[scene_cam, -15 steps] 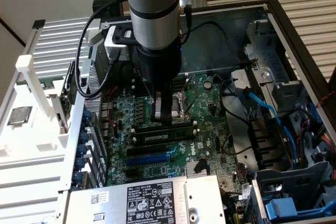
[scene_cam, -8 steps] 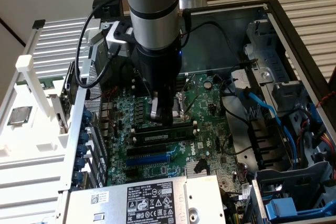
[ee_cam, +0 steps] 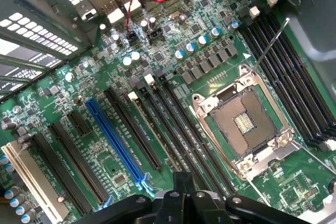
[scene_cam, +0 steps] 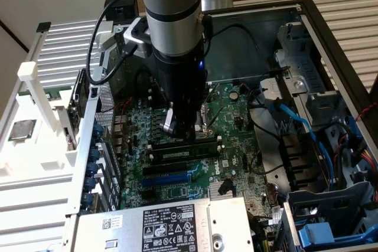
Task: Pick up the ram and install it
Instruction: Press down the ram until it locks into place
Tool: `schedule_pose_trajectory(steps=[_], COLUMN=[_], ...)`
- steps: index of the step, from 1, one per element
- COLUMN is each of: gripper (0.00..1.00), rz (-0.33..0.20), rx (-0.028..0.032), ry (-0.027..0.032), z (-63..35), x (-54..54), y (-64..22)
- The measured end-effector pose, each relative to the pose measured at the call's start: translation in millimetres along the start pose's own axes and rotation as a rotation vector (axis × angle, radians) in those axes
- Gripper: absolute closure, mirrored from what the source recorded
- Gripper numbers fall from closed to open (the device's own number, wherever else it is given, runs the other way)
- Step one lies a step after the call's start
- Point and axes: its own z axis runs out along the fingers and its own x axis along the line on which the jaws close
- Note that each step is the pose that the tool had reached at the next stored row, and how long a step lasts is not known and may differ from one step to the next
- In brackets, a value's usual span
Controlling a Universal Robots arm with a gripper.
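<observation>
Ram [scene_cam: 184,150]: long, thin green stick with dark chips, standing on edge in a black memory slot on the green motherboard [scene_cam: 233,116], just below the gripper [scene_cam: 177,131]. Gripper fingers [ee_cam: 182,184] closed together, holding nothing. Steel case walls [scene_cam: 331,57] close on both sides.
</observation>
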Motion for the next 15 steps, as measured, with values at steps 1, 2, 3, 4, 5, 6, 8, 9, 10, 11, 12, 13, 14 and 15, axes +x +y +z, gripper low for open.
schedule_pose_trajectory(steps=[1, 2, 3, 4, 5, 6, 8, 9, 10, 11, 12, 13, 14, 15], gripper=[0.90, 0.90, 0.90, 0.90, 0.90, 0.90, 0.90, 0.90, 0.90, 0.90, 0.90, 0.90, 0.90, 0.90], rz=[0.033, 0.067, 0.101, 0.134, 0.167, 0.200, 0.269, 0.319, 0.336, 0.370, 0.405, 0.438, 0.473, 0.491], rx=[0.0018, 0.0037, 0.0056, 0.0074, 0.0092, 0.0111, 0.0149, 0.0177, 0.0186, 0.0205, 0.0224, 0.0243, 0.0263, 0.0272], ry=[0.0006, 0.0013, 0.0021, 0.0027, 0.0034, 0.0041, 0.0055, 0.0066, 0.0069, 0.0076, 0.0082, 0.0091, 0.0098, 0.0099], z=[0.1, 0.2, 0.2, 0.3, 0.4, 0.5, 0.8, 1.0, 1.0, 1.2, 1.3, 1.4, 1.6, 1.7], x=[0.0, 0.0, 0.0, 0.0, 0.0, 0.0, 0.0, 0.0, 0.0, 0.1, 0.1, 0.1, 0.1, 0.1], y=[0.0, 0.0, 0.0, 0.0, 0.0, 0.0, 0.0, 0.0, 0.0, 0.0, 0.0, 0.0, 0.0, 0.0])
